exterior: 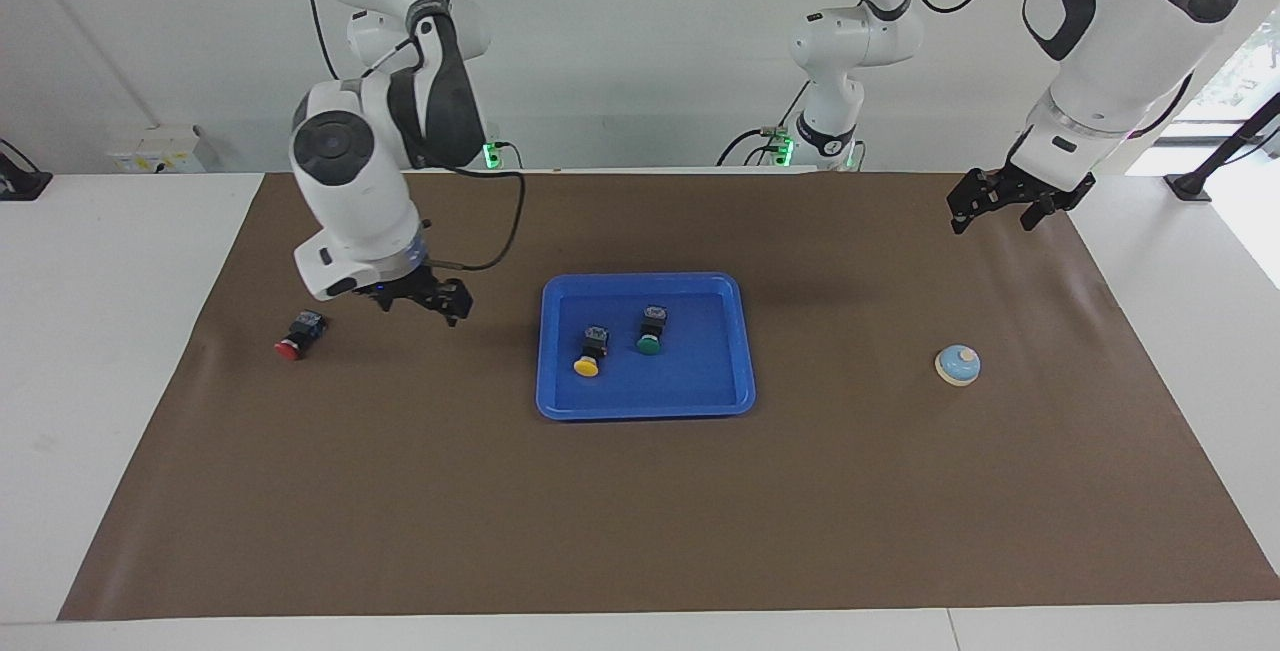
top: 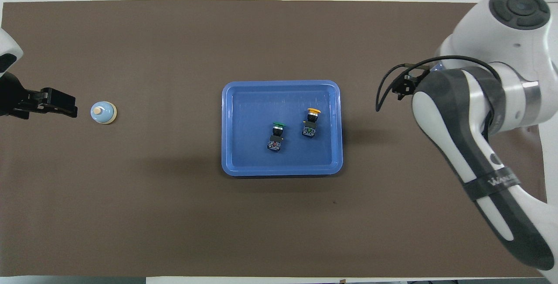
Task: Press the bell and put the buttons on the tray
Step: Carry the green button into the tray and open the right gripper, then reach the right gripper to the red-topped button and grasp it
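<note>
The blue tray (exterior: 560,401) lies mid-table on the brown mat. In it lie the green button (exterior: 650,334) and the yellow button (exterior: 590,352), both on their sides. The red button (exterior: 300,334) lies on the mat toward the right arm's end; in the overhead view the right arm hides it. My right gripper (exterior: 422,303) hangs open and empty high above the mat between the red button and the tray. The light-blue bell (exterior: 958,365) sits toward the left arm's end. My left gripper (exterior: 995,216) waits open in the air beside the bell (top: 103,113).
The brown mat (exterior: 640,511) covers most of the white table. A black cable loops from the right wrist over the mat. The right arm's forearm spans the mat's end in the overhead view.
</note>
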